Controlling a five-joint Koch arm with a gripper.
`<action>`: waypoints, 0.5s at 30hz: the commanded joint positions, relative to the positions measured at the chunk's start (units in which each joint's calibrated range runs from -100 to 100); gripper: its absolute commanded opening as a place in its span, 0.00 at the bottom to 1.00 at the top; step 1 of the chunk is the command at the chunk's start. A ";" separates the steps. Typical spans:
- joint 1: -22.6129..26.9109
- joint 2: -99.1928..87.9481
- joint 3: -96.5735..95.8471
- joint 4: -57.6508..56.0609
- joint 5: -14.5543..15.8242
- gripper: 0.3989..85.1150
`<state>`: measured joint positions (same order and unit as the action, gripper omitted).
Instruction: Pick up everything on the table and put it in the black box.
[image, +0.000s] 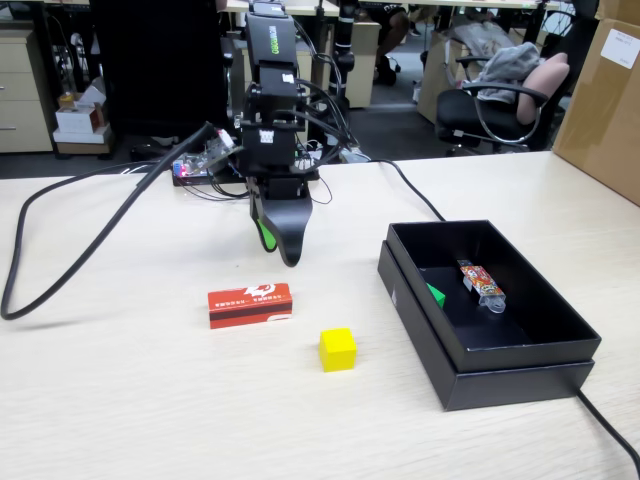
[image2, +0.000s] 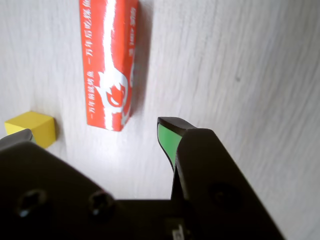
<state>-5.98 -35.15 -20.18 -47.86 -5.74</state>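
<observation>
Fixed view: a black robot arm stands at the back of a pale wood-grain desk (image: 120, 400), its pincer (image: 280, 245) pointing down and hanging just above the surface, holding nothing. In the wrist view the pincer (image2: 95, 132) is spread, with bare desk between a green-padded jaw and a dark jaw. A red carton (image: 250, 304) with white markings lies flat on the desk just in front of the pincer, slightly to its left in the fixed view. A yellow cube (image: 337, 349) sits further forward, a little to the right. Well to the pincer's right is the black box (image: 480, 375), holding a green cube (image: 436, 294) against its near wall and a colourful wrapped packet (image: 481, 284).
</observation>
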 joint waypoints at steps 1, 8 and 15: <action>-0.83 0.90 2.59 5.40 -0.83 0.55; -2.93 10.31 6.95 6.87 -1.66 0.55; -4.25 17.08 10.57 6.87 -2.25 0.55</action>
<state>-9.79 -18.18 -14.25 -42.43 -7.64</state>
